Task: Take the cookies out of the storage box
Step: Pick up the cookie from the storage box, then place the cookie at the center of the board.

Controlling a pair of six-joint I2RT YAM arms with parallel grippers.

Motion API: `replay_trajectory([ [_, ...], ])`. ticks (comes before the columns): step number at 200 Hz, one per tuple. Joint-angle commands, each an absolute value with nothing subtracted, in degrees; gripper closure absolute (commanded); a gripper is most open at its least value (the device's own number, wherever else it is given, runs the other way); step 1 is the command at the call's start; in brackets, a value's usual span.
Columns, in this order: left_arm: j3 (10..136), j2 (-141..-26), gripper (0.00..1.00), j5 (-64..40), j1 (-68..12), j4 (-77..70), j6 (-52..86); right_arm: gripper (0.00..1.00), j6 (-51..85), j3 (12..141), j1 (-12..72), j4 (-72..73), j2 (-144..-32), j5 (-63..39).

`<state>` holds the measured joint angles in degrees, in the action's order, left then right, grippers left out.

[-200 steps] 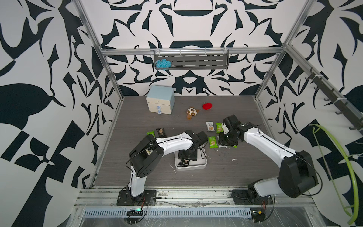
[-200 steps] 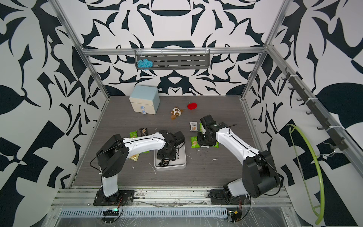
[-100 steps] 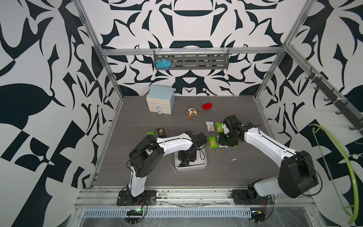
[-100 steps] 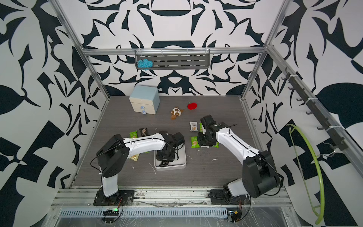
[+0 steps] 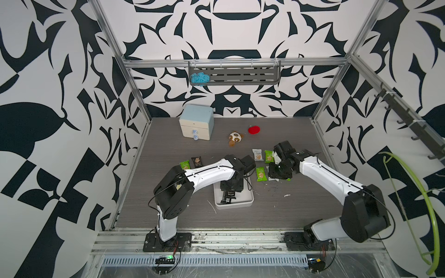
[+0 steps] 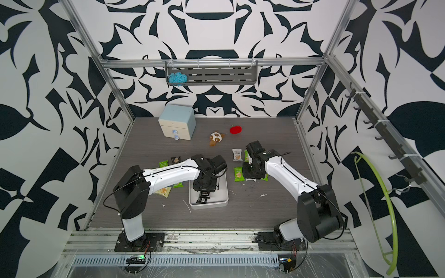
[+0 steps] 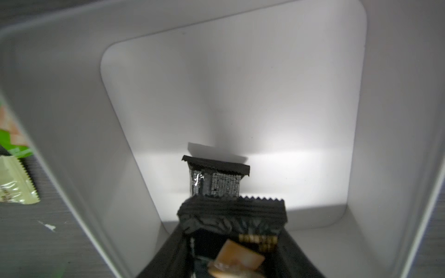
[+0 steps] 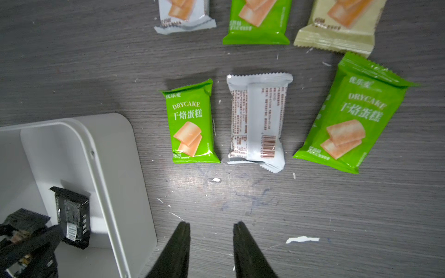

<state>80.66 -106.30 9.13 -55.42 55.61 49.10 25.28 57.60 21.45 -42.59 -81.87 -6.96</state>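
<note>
The left end effector (image 7: 231, 237) has closed on a black cookie packet (image 7: 231, 216) and pinches it inside the white storage box (image 5: 240, 206). A second black packet (image 8: 72, 216) lies flat on the box floor. Right of the box, a green packet (image 8: 192, 125), a white packet (image 8: 257, 120) and a cream packet (image 8: 337, 24) lie on the bench (image 5: 168, 204). The right end effector (image 8: 210, 231) hovers near them, fingers spread, holding nothing.

Green cookie packets (image 8: 192, 122) read "DRYCAKE" above the characters "干烙蛋糕".
</note>
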Motion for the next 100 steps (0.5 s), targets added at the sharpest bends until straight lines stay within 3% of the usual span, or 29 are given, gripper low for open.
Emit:
replay_trajectory([
  [1,82.3,-103.6,0.49,9.2,-53.1,57.6,47.7,0.64,24.5,58.8,21.3,-43.3,-80.7,-6.2],
  [48,84.9,-102.3,0.49,10.0,-47.5,58.5,44.0,0.64,24.3,59.6,21.3,-43.4,-81.9,-6.2],
  [100,88.8,-103.2,0.49,9.7,-35.9,58.8,36.4,0.65,24.5,60.4,21.2,-43.1,-83.3,-4.5],
])
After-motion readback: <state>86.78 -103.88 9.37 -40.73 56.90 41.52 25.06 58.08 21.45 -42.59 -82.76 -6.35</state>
